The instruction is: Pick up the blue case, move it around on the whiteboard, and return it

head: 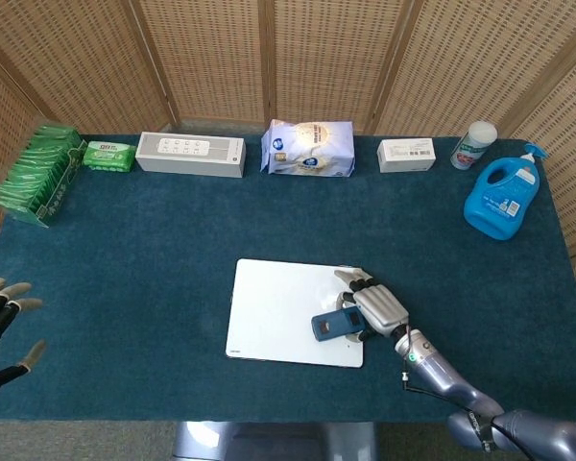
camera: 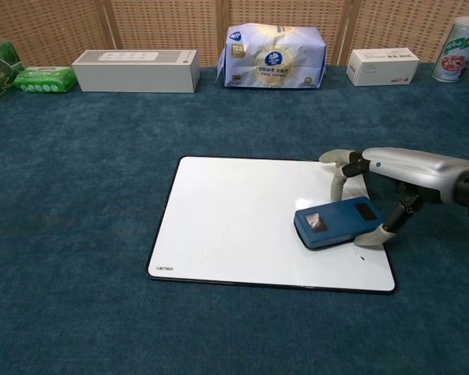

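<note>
From the head view, the right robot hand [head: 376,308] reaches in over the right side of the whiteboard [head: 274,309] and grips the blue case [head: 334,325] from the case's right end, fingers wrapped over its far edge. The case lies over the board's lower right part, its long side running roughly left to right. The left robot hand [head: 0,325] sits at the far left edge of the blue-carpeted worktop [head: 154,240], well apart from the board, fingers spread and holding nothing. Along the back edge stand a rack of green packets [head: 36,173], a small green wipes pack [head: 108,156], a long white box [head: 190,154], a bag of tissues [head: 307,148], a small white carton [head: 406,154], a canister [head: 472,145] and a blue detergent bottle [head: 501,198].

From the chest view, the right robot hand [camera: 375,183] pinches the blue case [camera: 338,222] between a finger at its far edge and the thumb at its near right corner. The case seems to rest on the whiteboard [camera: 227,219] near its right edge, though I cannot tell whether it is lifted slightly. The left robot hand does not show here.
</note>
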`<state>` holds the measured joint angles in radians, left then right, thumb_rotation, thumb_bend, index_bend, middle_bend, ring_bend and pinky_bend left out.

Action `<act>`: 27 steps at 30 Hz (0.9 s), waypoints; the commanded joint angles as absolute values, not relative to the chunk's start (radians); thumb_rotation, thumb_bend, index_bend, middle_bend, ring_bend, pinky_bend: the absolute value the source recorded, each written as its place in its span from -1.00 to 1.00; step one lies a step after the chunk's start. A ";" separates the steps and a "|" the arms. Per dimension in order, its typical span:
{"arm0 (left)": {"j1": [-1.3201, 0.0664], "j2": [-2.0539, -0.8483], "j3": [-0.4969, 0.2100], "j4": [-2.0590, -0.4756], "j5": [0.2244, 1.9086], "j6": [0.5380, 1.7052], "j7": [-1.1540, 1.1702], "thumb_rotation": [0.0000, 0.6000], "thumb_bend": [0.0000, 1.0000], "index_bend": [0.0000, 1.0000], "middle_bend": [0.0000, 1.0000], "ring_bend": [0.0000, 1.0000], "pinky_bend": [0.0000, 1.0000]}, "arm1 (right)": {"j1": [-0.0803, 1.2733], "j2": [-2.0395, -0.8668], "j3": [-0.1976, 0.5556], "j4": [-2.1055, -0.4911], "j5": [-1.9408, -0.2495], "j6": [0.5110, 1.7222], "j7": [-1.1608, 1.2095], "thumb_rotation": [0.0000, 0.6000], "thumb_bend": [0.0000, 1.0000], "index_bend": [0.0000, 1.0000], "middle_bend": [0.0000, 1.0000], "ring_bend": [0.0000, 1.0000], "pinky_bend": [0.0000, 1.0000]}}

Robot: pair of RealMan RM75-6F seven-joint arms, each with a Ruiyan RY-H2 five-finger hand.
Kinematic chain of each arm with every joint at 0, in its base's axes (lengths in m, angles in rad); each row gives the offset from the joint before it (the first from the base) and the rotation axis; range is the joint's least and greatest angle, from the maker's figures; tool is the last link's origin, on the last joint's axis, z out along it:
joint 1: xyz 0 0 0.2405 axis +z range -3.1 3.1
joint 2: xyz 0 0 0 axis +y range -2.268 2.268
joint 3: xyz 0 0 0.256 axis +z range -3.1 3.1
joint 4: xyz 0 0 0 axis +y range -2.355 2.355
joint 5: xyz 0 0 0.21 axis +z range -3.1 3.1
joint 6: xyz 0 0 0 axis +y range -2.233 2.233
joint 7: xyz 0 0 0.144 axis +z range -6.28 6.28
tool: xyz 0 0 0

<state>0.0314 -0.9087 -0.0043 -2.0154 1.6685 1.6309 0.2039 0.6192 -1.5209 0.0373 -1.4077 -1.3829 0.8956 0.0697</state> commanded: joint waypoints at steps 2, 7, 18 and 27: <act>0.030 -0.908 -0.005 -2.015 1.668 1.630 0.202 1.00 -0.36 -0.31 -0.48 -0.68 -1.00 | 0.605 -1.511 0.028 -1.422 -1.380 0.904 0.062 1.00 -0.65 0.58 -1.00 -1.00 -1.00; 0.028 -0.909 -0.005 -2.011 1.670 1.626 0.198 1.00 -0.35 -0.31 -0.48 -0.68 -1.00 | 0.579 -1.499 0.013 -1.443 -1.382 0.930 0.058 1.00 -0.65 0.57 -1.00 -1.00 -1.00; 0.024 -0.911 -0.007 -2.012 1.672 1.623 0.202 1.00 -0.36 -0.31 -0.48 -0.68 -1.00 | 0.556 -1.481 0.005 -1.494 -1.394 0.956 0.035 1.00 -0.65 0.56 -0.98 -1.00 -1.00; 0.033 -0.905 -0.003 -2.025 1.678 1.634 0.217 1.00 -0.36 -0.31 -0.48 -0.69 -1.00 | 0.590 -1.511 0.045 -1.410 -1.395 0.921 0.089 1.00 -0.65 0.56 -0.98 -1.00 -1.00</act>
<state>0.0317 -0.9051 -0.0033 -2.0242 1.6774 1.6332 0.2159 0.5815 -1.5059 0.0352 -1.4215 -1.3930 0.9280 0.0786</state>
